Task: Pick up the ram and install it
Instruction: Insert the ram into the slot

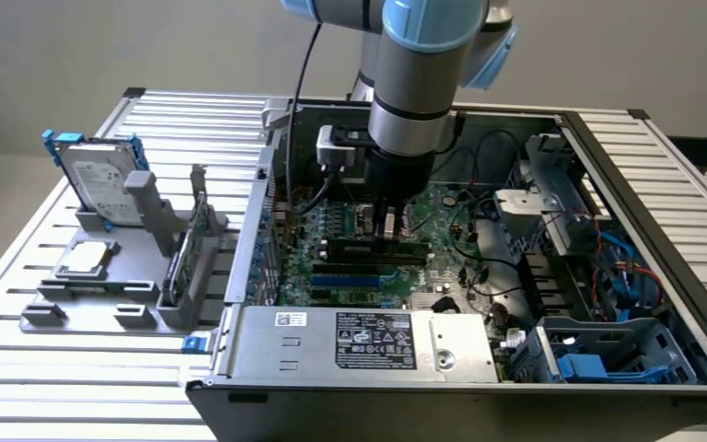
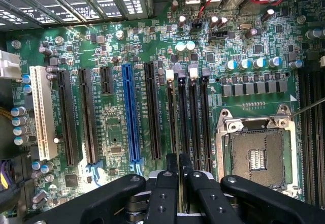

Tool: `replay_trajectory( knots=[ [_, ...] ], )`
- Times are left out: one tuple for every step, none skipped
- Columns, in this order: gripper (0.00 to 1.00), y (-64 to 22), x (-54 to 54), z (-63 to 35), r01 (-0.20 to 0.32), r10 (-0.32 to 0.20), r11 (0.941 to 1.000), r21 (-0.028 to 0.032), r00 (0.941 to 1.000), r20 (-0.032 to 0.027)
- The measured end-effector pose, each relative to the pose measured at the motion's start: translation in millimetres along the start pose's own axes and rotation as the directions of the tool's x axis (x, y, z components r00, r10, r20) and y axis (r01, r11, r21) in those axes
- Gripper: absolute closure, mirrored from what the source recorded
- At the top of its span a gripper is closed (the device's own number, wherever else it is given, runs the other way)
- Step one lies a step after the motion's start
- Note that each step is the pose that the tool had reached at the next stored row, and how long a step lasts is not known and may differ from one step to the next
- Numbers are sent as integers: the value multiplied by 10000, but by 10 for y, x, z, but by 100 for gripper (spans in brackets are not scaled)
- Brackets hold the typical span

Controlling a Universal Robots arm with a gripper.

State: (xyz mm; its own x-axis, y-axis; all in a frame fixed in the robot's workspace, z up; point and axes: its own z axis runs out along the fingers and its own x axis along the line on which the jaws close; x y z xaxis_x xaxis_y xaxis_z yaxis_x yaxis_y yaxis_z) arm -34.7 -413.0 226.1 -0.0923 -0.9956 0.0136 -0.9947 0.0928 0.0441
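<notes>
The gripper [image 2: 179, 159], nearest the lens, is pinching narrowly on the ram [image 1: 356, 249], which is standing on edge over the black memory slots [image 2: 195, 117], its grasped edge hiding between the fingers. Rightward, the gripper's black linkage is partly covering the processor socket [image 2: 256, 155].

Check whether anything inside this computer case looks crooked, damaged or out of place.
Nothing stands out. The ram lies level over the memory slots, directly under the gripper, and the motherboard shows no loose or broken parts.
</notes>
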Motion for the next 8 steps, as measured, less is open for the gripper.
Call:
replay_trajectory(
  knots=[
    [86, 1, 0, 0, 9, -9, 10000, 0, 10000, -3],
    [86, 1, 0, 0, 17, -17, 10000, 1, 10000, -5],
    [86, 1, 0, 0, 24, -24, 10000, 1, 10000, -8],
    [86, 2, 0, 0, 30, -30, 10000, 1, 10000, -9],
    [86, 2, 0, 0, 39, -39, 10000, 1, 10000, -10],
    [86, 2, 0, 0, 49, -49, 10000, 1, 10000, -10],
    [86, 2, 0, 0, 60, -60, 10000, 1, 10000, -11],
    [86, 2, 0, 0, 72, -72, 10000, 2, 10000, -12]
  ],
)
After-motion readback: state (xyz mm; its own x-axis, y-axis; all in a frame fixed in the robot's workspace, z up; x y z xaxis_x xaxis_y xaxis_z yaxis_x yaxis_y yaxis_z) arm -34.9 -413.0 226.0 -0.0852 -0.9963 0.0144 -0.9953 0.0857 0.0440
